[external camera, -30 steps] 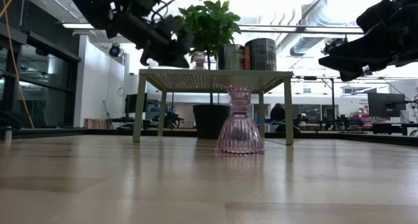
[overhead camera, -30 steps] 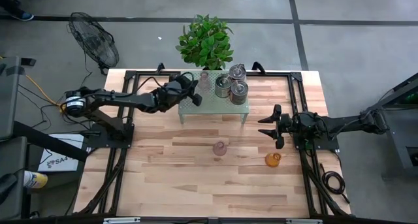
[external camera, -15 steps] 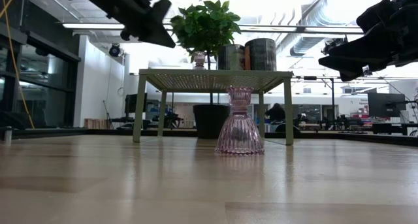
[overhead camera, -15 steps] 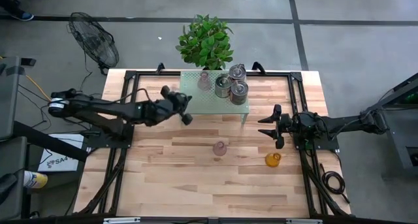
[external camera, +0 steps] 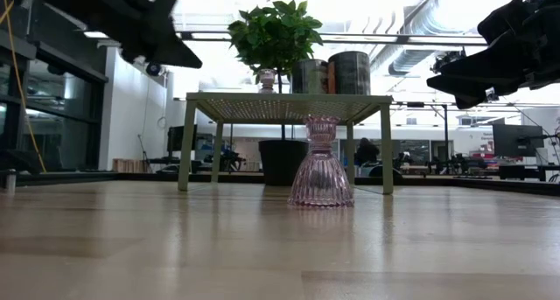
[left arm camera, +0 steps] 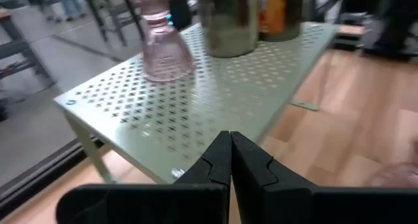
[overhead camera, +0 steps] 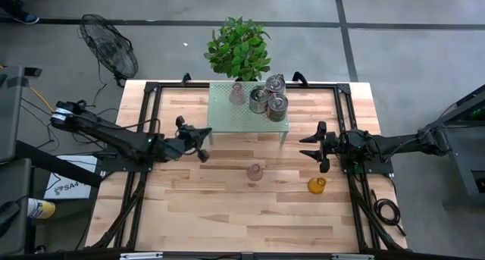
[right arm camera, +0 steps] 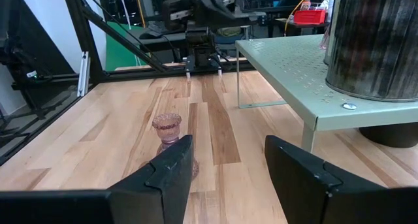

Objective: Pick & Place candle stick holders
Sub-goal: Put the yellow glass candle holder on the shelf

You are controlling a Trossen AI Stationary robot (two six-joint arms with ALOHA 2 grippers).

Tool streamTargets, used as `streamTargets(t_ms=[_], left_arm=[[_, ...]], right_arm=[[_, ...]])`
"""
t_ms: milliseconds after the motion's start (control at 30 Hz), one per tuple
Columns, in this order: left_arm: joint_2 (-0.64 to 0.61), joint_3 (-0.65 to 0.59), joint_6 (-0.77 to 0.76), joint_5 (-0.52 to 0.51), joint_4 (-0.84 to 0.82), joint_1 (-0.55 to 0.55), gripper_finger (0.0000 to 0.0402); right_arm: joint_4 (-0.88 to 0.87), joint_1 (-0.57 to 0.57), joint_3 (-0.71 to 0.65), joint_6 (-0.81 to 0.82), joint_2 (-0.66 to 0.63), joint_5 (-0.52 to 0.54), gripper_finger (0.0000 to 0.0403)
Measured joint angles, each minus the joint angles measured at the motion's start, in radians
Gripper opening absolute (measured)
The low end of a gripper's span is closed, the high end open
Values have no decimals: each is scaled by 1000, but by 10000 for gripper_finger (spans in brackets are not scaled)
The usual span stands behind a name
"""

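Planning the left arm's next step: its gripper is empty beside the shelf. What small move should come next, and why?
Probably draw the left gripper, shut and empty, back from the shelf toward its rest pose at the left. A pink holder already sits on the green shelf.

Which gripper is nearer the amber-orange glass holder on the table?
Right. The right gripper sits just beyond the amber-orange glass holder; the left gripper is far across the table.

Your left gripper (overhead camera: 203, 139) sits left of centre in the high view, fingers pressed together, its arm stretching in low from the left edge. Your right gripper (overhead camera: 317, 147) waits at centre right, fingers spread apart, arm reaching in from the right edge.
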Motion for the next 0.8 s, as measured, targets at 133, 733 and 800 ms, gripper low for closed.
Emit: streamTargets(t_ms=[133, 733, 800], left_arm=[[-61, -75, 41, 4, 88, -55, 0], [-182, -412, 318, 486, 712, -92, 0], [-181, -414, 324, 522, 712, -92, 0]], right_arm=[[0, 0, 0, 0, 0, 0, 185], [83, 0, 0, 321, 0, -84, 185], [120, 0, 0, 373, 0, -97, 185]])
